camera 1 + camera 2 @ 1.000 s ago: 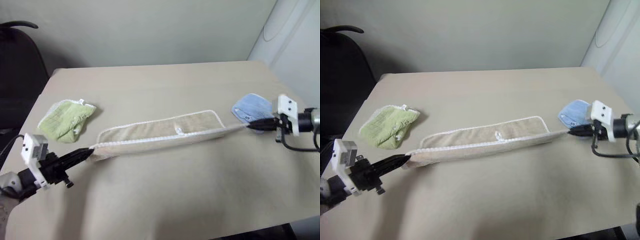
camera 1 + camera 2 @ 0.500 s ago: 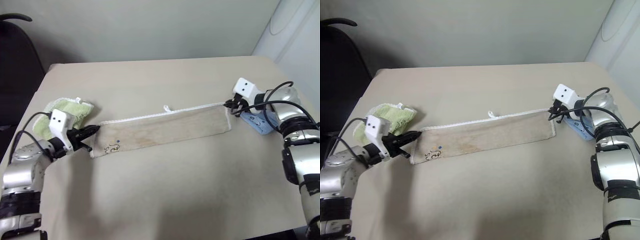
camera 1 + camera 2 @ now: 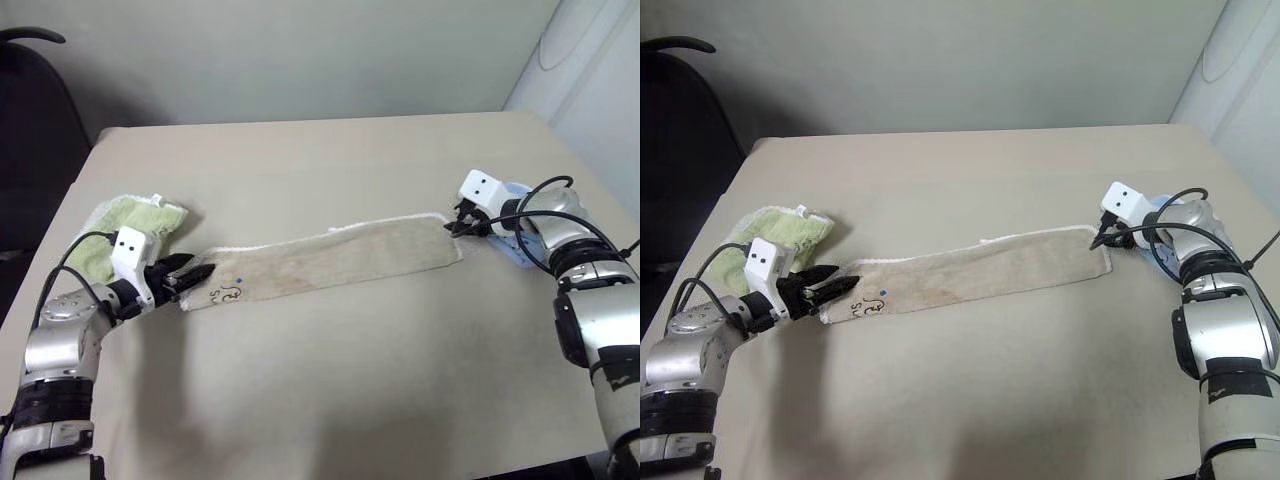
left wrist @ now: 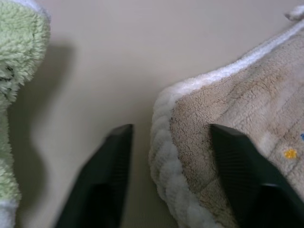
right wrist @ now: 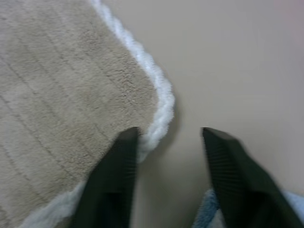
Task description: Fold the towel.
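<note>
Released since the earlier frame, the thin beige terry towel with white corded edging [image 3: 330,260] lies flat mid-table, 9-to-3 o'clock. Left gripper [image 3: 192,276] and right gripper [image 3: 458,224] are seen open, empty. Soft, light, limp; corded corners should be pinched.

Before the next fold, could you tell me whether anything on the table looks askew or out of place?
The towel lies flat as a long strip but slants across the table, its right end farther back. Both the left hand and the right hand are open at its ends. Nothing looks spilled or damaged.
</note>
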Robot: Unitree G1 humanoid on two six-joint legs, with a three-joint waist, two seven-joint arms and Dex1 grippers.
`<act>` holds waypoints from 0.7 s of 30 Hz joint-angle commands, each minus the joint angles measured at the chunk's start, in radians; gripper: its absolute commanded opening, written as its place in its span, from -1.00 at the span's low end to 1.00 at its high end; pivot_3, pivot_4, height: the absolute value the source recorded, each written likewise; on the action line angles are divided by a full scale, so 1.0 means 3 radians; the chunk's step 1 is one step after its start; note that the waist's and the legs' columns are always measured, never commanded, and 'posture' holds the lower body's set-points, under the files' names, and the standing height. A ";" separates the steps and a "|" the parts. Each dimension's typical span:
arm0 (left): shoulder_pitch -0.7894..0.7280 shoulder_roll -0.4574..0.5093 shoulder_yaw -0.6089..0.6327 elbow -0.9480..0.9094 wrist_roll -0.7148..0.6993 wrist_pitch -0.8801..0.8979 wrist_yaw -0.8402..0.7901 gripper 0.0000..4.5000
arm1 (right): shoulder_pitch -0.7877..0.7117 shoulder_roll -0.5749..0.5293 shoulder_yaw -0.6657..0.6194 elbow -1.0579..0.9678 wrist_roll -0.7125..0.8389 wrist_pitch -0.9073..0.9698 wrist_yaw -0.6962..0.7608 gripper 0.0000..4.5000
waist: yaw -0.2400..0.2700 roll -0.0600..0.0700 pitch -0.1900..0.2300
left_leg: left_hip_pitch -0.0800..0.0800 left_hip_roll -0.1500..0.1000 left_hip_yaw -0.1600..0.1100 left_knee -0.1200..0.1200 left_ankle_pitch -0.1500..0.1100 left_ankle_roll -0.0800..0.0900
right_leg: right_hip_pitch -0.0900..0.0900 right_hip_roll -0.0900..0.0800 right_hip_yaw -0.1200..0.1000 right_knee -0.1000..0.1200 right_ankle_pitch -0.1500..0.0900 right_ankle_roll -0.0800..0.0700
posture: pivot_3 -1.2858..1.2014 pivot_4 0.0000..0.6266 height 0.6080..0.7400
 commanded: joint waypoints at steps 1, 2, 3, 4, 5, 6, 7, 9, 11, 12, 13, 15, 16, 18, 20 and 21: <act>0.0002 0.0018 0.0153 -0.0019 -0.0020 -0.0040 0.0063 0.92 | -0.0048 -0.0071 -0.0119 -0.0069 0.0043 -0.0136 -0.0191 0.71 | -0.0001 0.0000 0.0000 | 0.0000 0.0000 0.0000 0.0000 0.0000 0.0000 | 0.0000 0.0000 0.0000 0.0000 0.0000 0.0000 | 0.03 -0.52 1.00; 0.0021 0.0019 0.0160 -0.0042 -0.0014 -0.0053 0.0075 1.00 | -0.0048 -0.0083 -0.0130 -0.0081 0.0039 -0.0171 -0.0271 0.84 | -0.0001 0.0000 0.0000 | 0.0000 0.0000 0.0000 0.0000 0.0000 0.0000 | 0.0000 0.0000 0.0000 0.0000 0.0000 0.0000 | 0.03 -0.52 1.00; 0.0055 0.0025 0.0170 -0.0084 0.0026 -0.0088 0.0129 1.00 | -0.0053 -0.0108 -0.0156 -0.0101 0.0044 -0.0203 -0.0360 0.98 | -0.0001 0.0000 0.0000 | 0.0000 0.0000 0.0000 0.0000 0.0000 0.0000 | 0.0000 0.0000 0.0000 0.0000 0.0000 0.0000 | 0.03 -0.52 1.00; 0.0108 0.0012 0.0274 -0.0182 -0.0014 -0.0108 0.0189 1.00 | -0.0052 -0.0160 -0.0241 -0.0148 0.0114 -0.0221 -0.0402 0.98 | -0.0001 0.0000 0.0000 | 0.0000 0.0000 0.0000 0.0000 0.0000 0.0000 | 0.0000 0.0000 0.0000 0.0000 0.0000 0.0000 | 0.03 -0.52 1.00; 0.0152 -0.0001 0.0353 -0.0264 -0.0051 -0.0117 0.0234 1.00 | -0.0049 -0.0197 -0.0306 -0.0181 0.0166 -0.0231 -0.0417 0.98 | -0.0003 0.0000 0.0000 | 0.0000 0.0000 0.0000 0.0000 0.0000 0.0000 | 0.0000 0.0000 0.0000 0.0000 0.0000 0.0000 | 0.03 -0.52 1.00; 0.0194 -0.0015 0.0444 -0.0356 -0.0106 -0.0100 0.0277 1.00 | -0.0039 -0.0236 -0.0390 -0.0223 0.0240 -0.0213 -0.0397 0.98 | -0.0002 0.0000 0.0000 | -0.0001 0.0000 0.0001 -0.0001 0.0000 0.0000 | -0.0001 0.0000 0.0000 -0.0001 0.0000 0.0000 | 0.03 -0.52 1.00; 0.0242 -0.0032 0.0596 -0.0515 -0.0194 -0.0062 0.0355 1.00 | 0.0027 -0.0300 -0.0556 -0.0349 0.0432 -0.0063 -0.0246 0.98 | 0.0001 0.0000 0.0000 | -0.0001 0.0000 0.0000 -0.0001 0.0000 0.0000 | 0.0000 0.0000 0.0000 -0.0001 0.0000 0.0000 | 0.03 -0.52 1.00; 0.0317 -0.0058 0.0797 -0.0770 -0.0317 0.0020 0.0472 1.00 | 0.0204 -0.0387 -0.0799 -0.0662 0.0740 0.0249 0.0034 0.98 | 0.0014 -0.0002 0.0000 | -0.0005 0.0000 0.0000 -0.0001 0.0000 0.0000 | 0.0000 0.0000 -0.0002 -0.0002 0.0000 0.0000 | 0.03 -0.52 1.00; 0.0433 -0.0080 0.0878 -0.1122 -0.0444 0.0101 0.0485 1.00 | 0.0684 -0.0420 -0.1141 -0.1555 0.1281 0.1213 0.0246 0.98 | 0.0025 -0.0008 -0.0005 | -0.0006 0.0000 0.0001 -0.0002 0.0000 0.0000 | 0.0001 0.0000 -0.0003 -0.0005 0.0000 0.0000 | 0.03 -0.52 1.00; 0.0485 -0.0087 0.0871 -0.1284 -0.0499 0.0144 0.0464 1.00 | 0.0941 -0.0415 -0.1313 -0.2045 0.1562 0.1786 0.0251 0.98 | 0.0024 -0.0009 -0.0005 | -0.0004 0.0000 0.0001 -0.0002 0.0000 -0.0001 | 0.0005 0.0000 -0.0004 -0.0006 0.0000 0.0000 | 0.03 -0.52 1.00; 0.0540 -0.0091 0.0831 -0.1447 -0.0541 0.0176 0.0431 1.00 | 0.1203 -0.0405 -0.1487 -0.2522 0.1850 0.2358 0.0214 0.98 | 0.0030 -0.0010 -0.0005 | -0.0002 0.0001 0.0002 0.0001 0.0000 -0.0001 | 0.0008 0.0000 -0.0005 -0.0007 0.0000 0.0000 | 0.03 -0.52 1.00; 0.0608 -0.0079 0.0704 -0.1659 -0.0563 0.0199 0.0368 1.00 | 0.1558 -0.0320 -0.1832 -0.3191 0.2301 0.3287 -0.0045 0.98 | 0.0031 -0.0009 -0.0005 | 0.0006 -0.0001 0.0005 0.0002 0.0000 0.0000 | 0.0014 0.0000 -0.0003 -0.0023 -0.0001 -0.0001 | 0.03 -0.52 1.00; 0.0623 -0.0063 0.0580 -0.1753 -0.0549 0.0196 0.0309 1.00 | 0.1737 -0.0227 -0.2041 -0.3493 0.2519 0.3730 -0.0231 0.98 | 0.0029 -0.0009 -0.0005 | 0.0007 -0.0001 0.0007 0.0002 0.0000 0.0000 | 0.0014 0.0000 -0.0001 -0.0024 -0.0001 -0.0001 | 0.03 -0.52 1.00; 0.0616 -0.0053 0.0392 -0.1861 -0.0524 0.0192 0.0226 1.00 | 0.1937 -0.0032 -0.2390 -0.3884 0.2796 0.4339 -0.0595 0.98 | 0.0017 -0.0009 -0.0004 | 0.0013 -0.0001 0.0008 0.0002 0.0003 -0.0004 | 0.0015 0.0000 -0.0001 -0.0020 -0.0001 -0.0001 | 0.03 -0.52 1.00; 0.0503 -0.0100 0.0167 -0.1896 -0.0520 0.0209 0.0175 1.00 | 0.1973 0.0284 -0.2827 -0.4063 0.2948 0.4812 -0.1062 0.98 | 0.0005 -0.0009 -0.0005 | 0.0022 -0.0001 0.0009 0.0002 0.0008 -0.0005 | 0.0018 0.0000 0.0001 -0.0011 -0.0001 0.0000 | 0.03 -0.52 1.00; 0.0443 -0.0128 0.0071 -0.1890 -0.0516 0.0207 0.0161 1.00 | 0.1992 0.0430 -0.2997 -0.4153 0.3005 0.5000 -0.1242 0.98 | 0.0001 -0.0009 -0.0005 | 0.0029 -0.0001 0.0009 0.0002 0.0007 -0.0003 | 0.0020 0.0000 0.0003 -0.0005 -0.0001 0.0000 | 0.03 -0.52 1.00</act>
